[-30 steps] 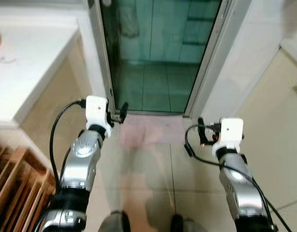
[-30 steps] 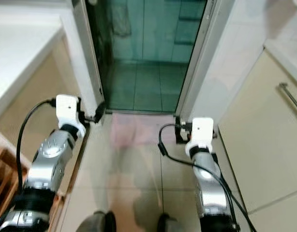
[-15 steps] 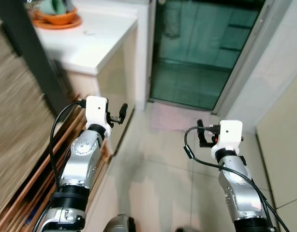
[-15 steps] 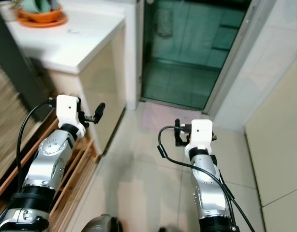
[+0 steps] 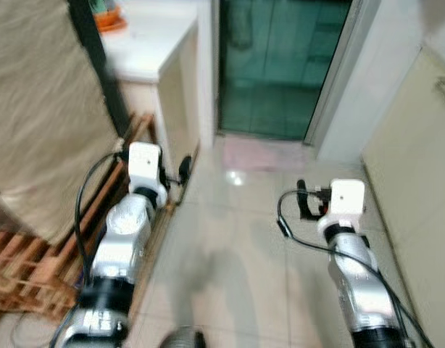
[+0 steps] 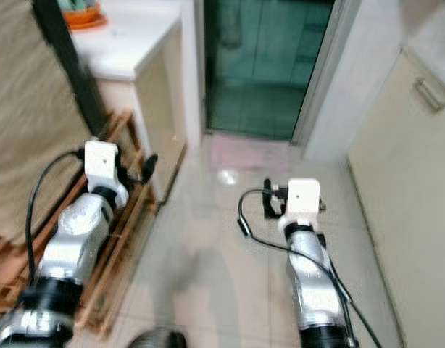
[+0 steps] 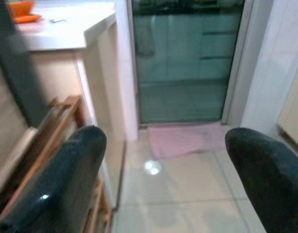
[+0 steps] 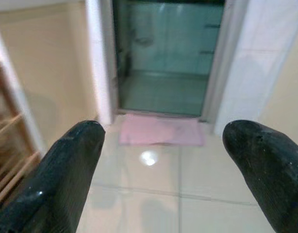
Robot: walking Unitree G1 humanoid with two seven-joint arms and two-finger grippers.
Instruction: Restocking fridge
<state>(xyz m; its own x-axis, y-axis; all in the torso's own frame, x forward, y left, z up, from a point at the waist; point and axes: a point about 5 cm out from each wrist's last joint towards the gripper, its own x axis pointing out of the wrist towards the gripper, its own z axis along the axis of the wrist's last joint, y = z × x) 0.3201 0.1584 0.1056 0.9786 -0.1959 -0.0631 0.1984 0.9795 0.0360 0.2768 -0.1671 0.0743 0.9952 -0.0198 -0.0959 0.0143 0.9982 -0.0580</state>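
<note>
Farther now, one pink mat (image 5: 262,154) (blurred), left claw (image 7: 163,160) and right claw (image 8: 163,160) both spread empty.

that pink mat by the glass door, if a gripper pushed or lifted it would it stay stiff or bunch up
The pink mat lies thin and flat against the tiles, so it is probably soft cloth that would flop if lifted. The floor is glossy enough to mirror a light, so a push would likely make the mat slide or bunch up. It looks light for its size.
</note>
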